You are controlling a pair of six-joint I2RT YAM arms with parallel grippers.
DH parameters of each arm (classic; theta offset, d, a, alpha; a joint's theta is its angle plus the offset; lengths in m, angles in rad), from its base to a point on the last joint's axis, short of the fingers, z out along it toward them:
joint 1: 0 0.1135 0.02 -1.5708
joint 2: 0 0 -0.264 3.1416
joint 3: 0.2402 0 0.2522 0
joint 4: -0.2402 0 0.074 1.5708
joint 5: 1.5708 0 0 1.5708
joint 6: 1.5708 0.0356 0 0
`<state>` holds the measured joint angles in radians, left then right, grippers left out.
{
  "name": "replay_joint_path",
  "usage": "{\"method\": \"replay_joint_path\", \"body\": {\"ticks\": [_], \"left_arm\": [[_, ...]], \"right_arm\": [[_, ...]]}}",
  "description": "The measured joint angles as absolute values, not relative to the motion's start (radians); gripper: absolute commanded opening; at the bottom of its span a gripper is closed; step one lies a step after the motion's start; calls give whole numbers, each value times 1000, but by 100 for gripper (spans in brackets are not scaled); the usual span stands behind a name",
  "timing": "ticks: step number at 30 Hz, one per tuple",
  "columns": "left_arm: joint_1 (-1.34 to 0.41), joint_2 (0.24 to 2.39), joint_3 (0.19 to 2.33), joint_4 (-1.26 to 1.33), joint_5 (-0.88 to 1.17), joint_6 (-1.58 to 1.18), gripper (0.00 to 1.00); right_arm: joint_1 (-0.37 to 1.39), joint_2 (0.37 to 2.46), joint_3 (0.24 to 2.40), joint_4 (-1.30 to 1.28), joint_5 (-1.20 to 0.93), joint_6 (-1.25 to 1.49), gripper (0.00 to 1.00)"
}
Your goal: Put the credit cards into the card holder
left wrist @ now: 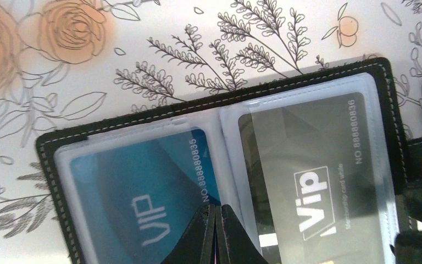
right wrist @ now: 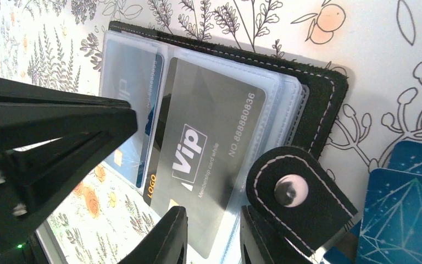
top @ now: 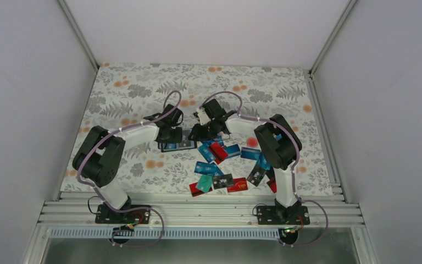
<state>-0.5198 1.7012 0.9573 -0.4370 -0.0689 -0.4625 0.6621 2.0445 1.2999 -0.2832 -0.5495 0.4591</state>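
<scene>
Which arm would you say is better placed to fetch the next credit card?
Right, probably: the right gripper, jaws apart, is next to the loose credit cards, while the shut left gripper seems to pin the card holder at its fold.

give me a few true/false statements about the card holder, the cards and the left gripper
1. The card holder lies open. True.
2. The left gripper has its fingers spread wide. False: they are shut together over the holder's middle fold.
3. A blue vip card sits in a clear sleeve of the holder. True.
4. Every card is already in the holder. False: many loose cards lie on the table beside it.
</scene>
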Motion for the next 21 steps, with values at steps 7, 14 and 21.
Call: {"method": "replay_joint_path", "body": {"ticks": [7,14,21], "left_arm": [[-520,1662,964,-440,-54,-463,2],[-520,1676,964,-428,-16,-460,2],[-520,1713,964,-414,1,-459,3]], "right_arm": [[662,2045,1300,-283,-553,459,26],[662,2045,1300,-283,-554,459,26],[662,2045,1300,-283,-559,459,26]]}}
